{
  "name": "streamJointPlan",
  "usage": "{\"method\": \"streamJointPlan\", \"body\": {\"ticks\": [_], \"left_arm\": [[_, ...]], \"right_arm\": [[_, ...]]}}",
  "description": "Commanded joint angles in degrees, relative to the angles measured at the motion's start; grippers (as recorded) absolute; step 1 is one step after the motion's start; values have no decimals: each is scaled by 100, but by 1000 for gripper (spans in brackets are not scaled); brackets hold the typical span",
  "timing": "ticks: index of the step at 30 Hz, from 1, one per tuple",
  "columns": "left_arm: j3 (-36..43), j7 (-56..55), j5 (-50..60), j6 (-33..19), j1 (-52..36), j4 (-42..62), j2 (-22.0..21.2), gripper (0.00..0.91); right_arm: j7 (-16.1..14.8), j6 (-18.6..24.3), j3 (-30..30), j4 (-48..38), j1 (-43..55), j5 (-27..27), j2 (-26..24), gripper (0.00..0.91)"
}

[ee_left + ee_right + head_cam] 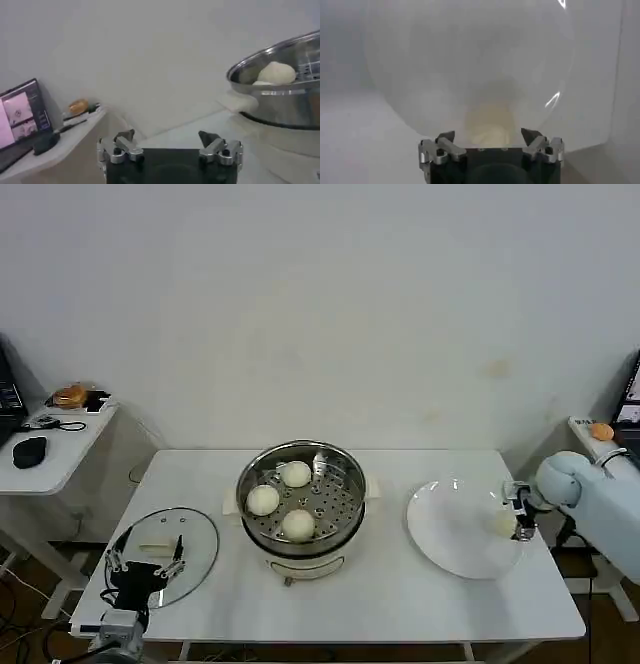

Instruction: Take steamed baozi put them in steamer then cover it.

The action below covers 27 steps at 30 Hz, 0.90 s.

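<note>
Nearest the head camera, the left hand (146,565) hovered high at the bench's (400,604) front left corner, its fingers apart over the near edge of the glass cover (165,555), which lay flat on the bench with its cream handle up. At the bench's middle stood the steamer (300,496), and three steamed baozi (263,500) sat on its perforated tray. On the right, the white plate (455,534) carried the fourth baozi (505,523) near its outer rim. The right hand (520,512) was at that bun, fingers spread with the bun between them; in the right wrist view the baozi (490,131) lay just ahead of the open fingertips (446,137), and whether they touched it could not be told.
</note>
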Motion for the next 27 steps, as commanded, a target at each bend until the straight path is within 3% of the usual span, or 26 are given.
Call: {"method": "streamJointPlan", "body": {"ticks": [1, 7, 11, 27], "left_arm": [[2, -4, -1, -7, -1, 15, -13, 907], [10, -3, 2, -6, -11, 20, -35, 907], [12, -5, 6, -7, -13, 10, -45, 907], [-17, -5, 5, -8, 24, -31, -57, 907]], "right_arm": [[18, -66, 55, -367, -47, -242, 339, 907], [-53, -81, 32, -404, -8, -324, 339, 907], [-73, -123, 48, -428, -13, -347, 368, 736], [-135, -147, 68, -485, 12, -417, 377, 625]]}}
